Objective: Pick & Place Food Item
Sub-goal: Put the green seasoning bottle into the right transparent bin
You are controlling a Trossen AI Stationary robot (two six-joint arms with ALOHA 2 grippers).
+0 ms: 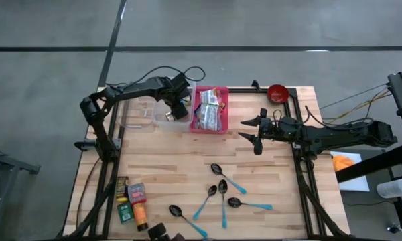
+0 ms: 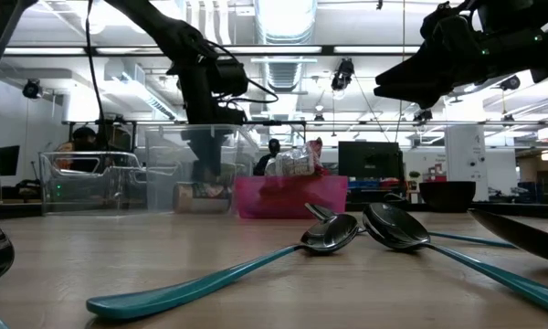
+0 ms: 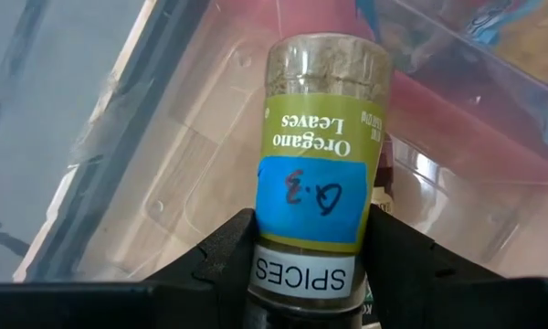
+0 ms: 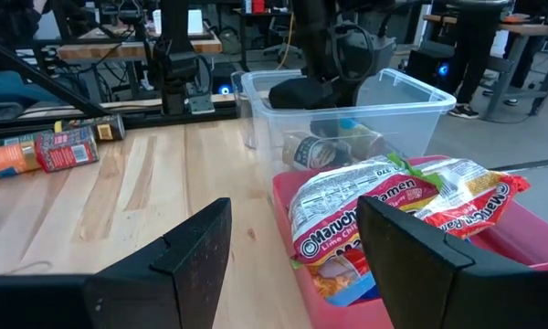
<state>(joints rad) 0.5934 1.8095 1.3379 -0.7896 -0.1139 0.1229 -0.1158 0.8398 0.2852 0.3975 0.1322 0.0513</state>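
High view first: the wooden counter (image 1: 187, 167) carries, near its twelve o'clock edge, a clear bin (image 1: 162, 115) and, touching it on the three o'clock side, a pink bin (image 1: 210, 110) packed with ramen packets (image 4: 365, 215). The left arm reaches from ten o'clock so that the left claw (image 1: 177, 110) hangs inside the clear bin's walls, pointing steeply down. The right arm waits at three o'clock, level, its right claw (image 1: 256, 132) spread open and empty, well apart from both bins. Teal spoons (image 1: 221, 194) lie scattered toward six o'clock, and jars and packets (image 1: 132, 201) sit at eight o'clock. The left claw is clamped on an oregano jar (image 3: 321, 155), gripping it near the cap end; the jar's long axis runs straight on from the claw, so the far end leads down toward the clear bin's floor. In the low view the right arm is plainly the nearer one. I judge the next move turns on that gap: whether the jar's end touches the floor cannot be told.
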